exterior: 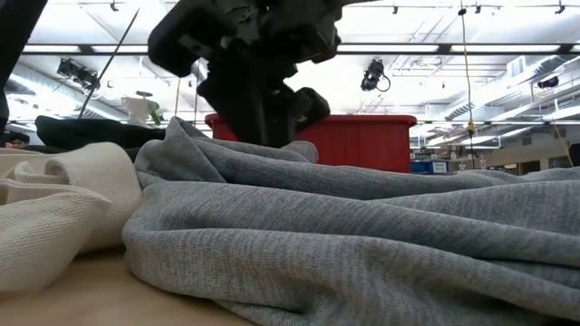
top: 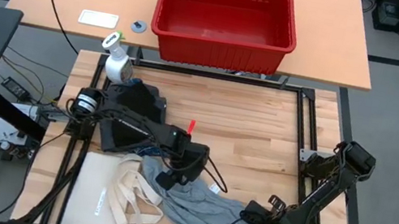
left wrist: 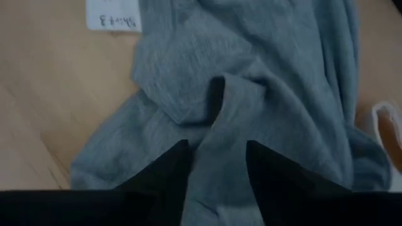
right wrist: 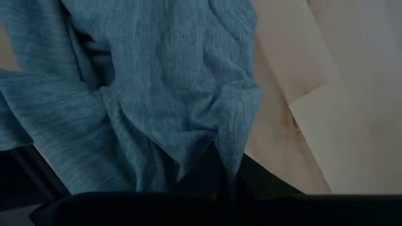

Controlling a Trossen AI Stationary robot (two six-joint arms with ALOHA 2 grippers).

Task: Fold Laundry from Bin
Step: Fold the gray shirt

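Bunching between left gripper [left wrist: 217, 164] fingers: grey garment [left wrist: 264, 81]

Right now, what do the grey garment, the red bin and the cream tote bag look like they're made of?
Grey garment: soft knit, probably cotton jersey; fine ribbed texture, loose folds, matte.
Red bin: hard moulded plastic, it seems; smooth, slightly glossy, ribbed walls, thick rim.
Cream tote bag: woven canvas by the look; coarse weave, flat strap handles, matte.
The left pincer has a fold of the garment between its fingers.
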